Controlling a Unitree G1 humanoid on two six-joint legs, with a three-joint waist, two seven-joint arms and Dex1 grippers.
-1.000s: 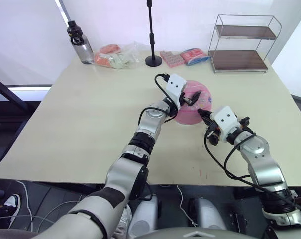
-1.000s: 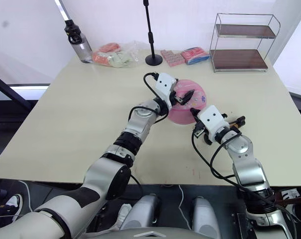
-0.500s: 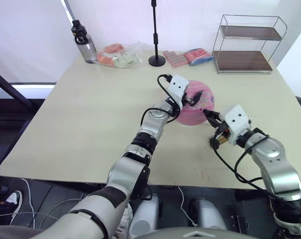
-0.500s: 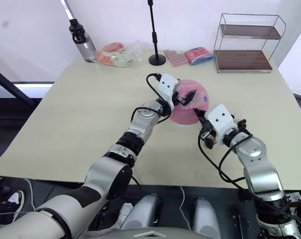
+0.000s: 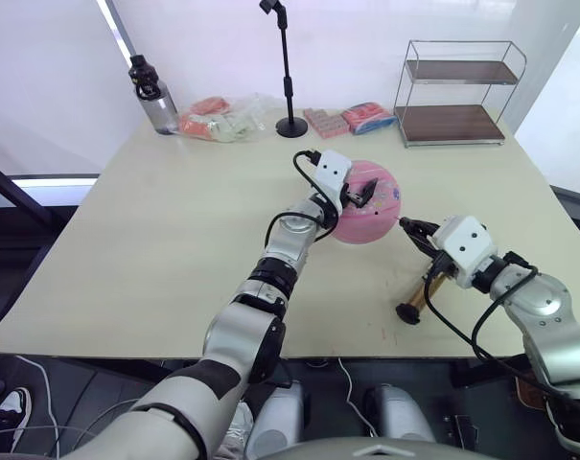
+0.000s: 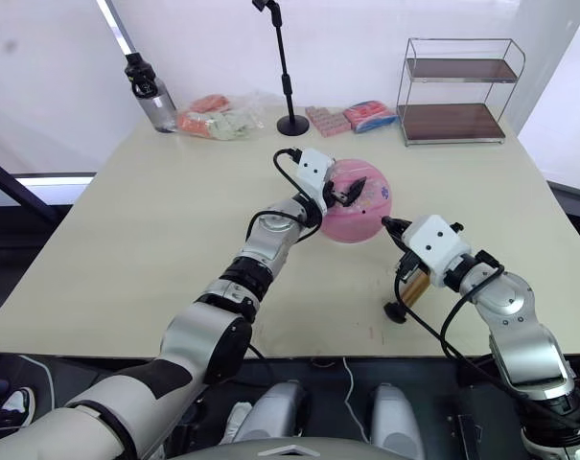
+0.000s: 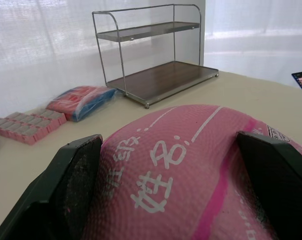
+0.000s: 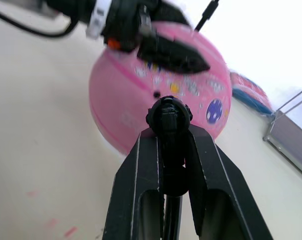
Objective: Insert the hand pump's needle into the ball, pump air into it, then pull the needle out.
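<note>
I see one pink ball (image 5: 370, 203) on the beige worktop (image 5: 165, 240), a little right of centre, with bare surface open all around it to the front and left edges. The left hand (image 5: 366, 191) is spread over the ball's top, one black finger (image 7: 66, 185) on each flank, pressed against the rubber. The right hand (image 5: 407, 225) sits just right of the ball, apart from it, its two fingers pinching the small black needle fitting (image 8: 168, 116); the tip points at the ball's black valve hole (image 8: 156, 94), and I cannot make out the pin itself. One hand pump (image 5: 416, 296) lies on the worktop near the front edge, below the right hand, its black hose (image 5: 429, 286) running up to that hand. Along the far edge: one water bottle (image 5: 150, 92), one clear bag of packets (image 5: 220, 119), one black stand pole (image 5: 287, 75), two pink packs (image 5: 349, 119), one two-shelf wire rack (image 5: 452, 91).
</note>
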